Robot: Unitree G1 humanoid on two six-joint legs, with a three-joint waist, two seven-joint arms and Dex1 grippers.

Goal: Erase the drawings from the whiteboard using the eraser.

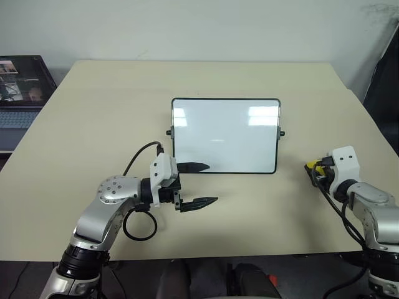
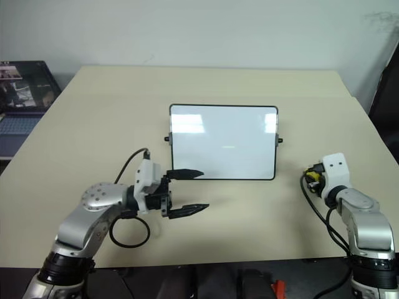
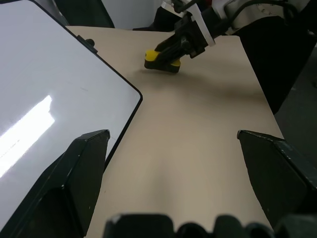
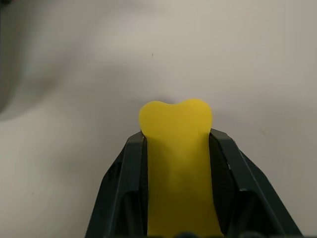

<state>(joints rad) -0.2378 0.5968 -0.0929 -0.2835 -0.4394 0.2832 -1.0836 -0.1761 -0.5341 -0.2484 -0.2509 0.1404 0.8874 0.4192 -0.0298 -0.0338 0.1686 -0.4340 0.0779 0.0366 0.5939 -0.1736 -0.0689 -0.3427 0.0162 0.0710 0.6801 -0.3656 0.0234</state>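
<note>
The whiteboard [image 1: 224, 134] stands tilted at the middle of the beige table [image 1: 93, 124], its white face showing only light reflections; no drawings show on it. My left gripper [image 1: 212, 184] is open just in front of the board's near left corner, pointing to the right, with nothing between its fingers. The yellow eraser [image 3: 161, 59] with its dark underside is down at the table top to the right of the board. My right gripper [image 1: 312, 169] is shut on the eraser [image 4: 176, 148], one finger against each of its sides.
A laptop [image 1: 22, 87] sits on a low stand beyond the table's left edge. A dark object [image 1: 383, 81] stands past the right edge. A black cable loop [image 1: 140, 224] hangs by my left forearm. The table's near edge runs just behind both arms.
</note>
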